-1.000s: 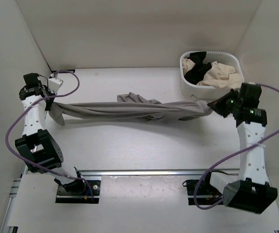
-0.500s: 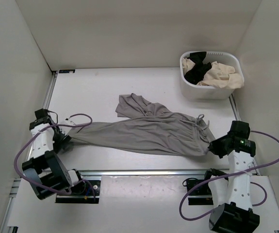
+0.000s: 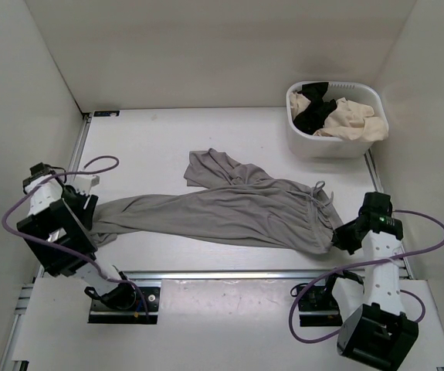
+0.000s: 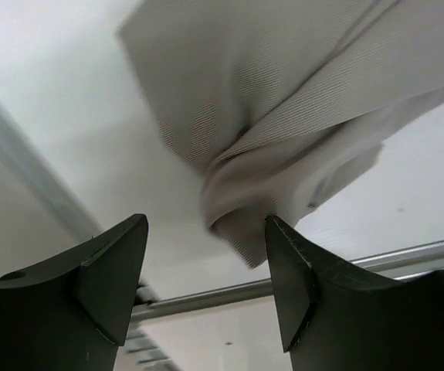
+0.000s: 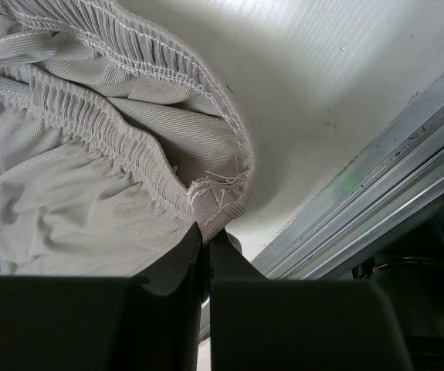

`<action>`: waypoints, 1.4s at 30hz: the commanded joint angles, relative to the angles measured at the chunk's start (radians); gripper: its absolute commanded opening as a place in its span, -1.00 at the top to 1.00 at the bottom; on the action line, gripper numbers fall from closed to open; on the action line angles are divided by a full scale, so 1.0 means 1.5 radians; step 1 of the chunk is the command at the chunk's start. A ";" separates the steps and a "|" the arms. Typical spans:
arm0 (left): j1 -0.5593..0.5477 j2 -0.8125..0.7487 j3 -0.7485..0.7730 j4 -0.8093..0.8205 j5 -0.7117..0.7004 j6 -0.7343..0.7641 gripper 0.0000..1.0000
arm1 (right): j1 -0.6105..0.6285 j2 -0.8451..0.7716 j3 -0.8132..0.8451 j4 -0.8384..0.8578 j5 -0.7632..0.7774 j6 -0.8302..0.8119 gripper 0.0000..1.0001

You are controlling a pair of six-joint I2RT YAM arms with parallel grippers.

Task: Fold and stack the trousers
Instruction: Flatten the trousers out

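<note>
The grey trousers (image 3: 237, 212) lie stretched across the table, leg ends at the left and waistband at the right, with one leg folded back toward the middle. My left gripper (image 3: 89, 219) is open at the leg ends. In the left wrist view the cuff (image 4: 241, 224) sits just beyond the open left gripper (image 4: 206, 224), touching the right fingertip (image 4: 283, 255). My right gripper (image 3: 344, 234) is shut on the elastic waistband (image 5: 129, 147) at its frayed corner. In the right wrist view the right gripper (image 5: 205, 228) pinches that edge low over the table.
A white basket (image 3: 331, 144) stands at the back right holding a black garment (image 3: 312, 110) and a beige garment (image 3: 350, 117). A metal rail (image 3: 229, 273) runs along the near edge. White walls enclose the left, back and right sides.
Both arms brought the trousers down from a taut stretch farther back onto the table nearer the front. My left gripper opened, let go of the leg end and drew back left.
</note>
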 commanded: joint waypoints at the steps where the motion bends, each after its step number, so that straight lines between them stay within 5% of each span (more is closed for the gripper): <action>1: -0.003 0.029 0.001 -0.042 0.085 -0.039 -0.47 | -0.004 0.006 0.021 0.017 0.014 -0.016 1.00; 6: -0.003 0.079 -0.034 -0.024 0.053 -0.039 -0.43 | -0.004 0.020 0.043 0.010 0.031 -0.028 1.00; 10: -0.003 0.110 0.023 -0.016 0.053 -0.072 0.72 | -0.004 0.027 0.064 0.004 0.056 -0.029 1.00; 19: -0.046 0.021 0.248 -0.048 -0.023 -0.049 0.72 | -0.004 0.027 0.147 -0.072 0.238 -0.055 1.00; 27: -0.074 0.103 0.297 -0.048 -0.012 -0.095 0.18 | -0.004 0.048 0.186 -0.041 0.227 -0.092 1.00; 31: -0.081 0.092 0.268 -0.054 -0.012 -0.116 -0.04 | -0.004 0.048 0.180 -0.041 0.227 -0.099 1.00; 38: -0.081 0.042 0.121 -0.005 -0.082 -0.133 0.06 | -0.004 0.042 0.150 -0.035 0.220 -0.105 1.00; 42: -0.081 0.056 0.079 -0.004 -0.009 -0.190 0.13 | -0.004 0.042 0.143 -0.035 0.213 -0.105 1.00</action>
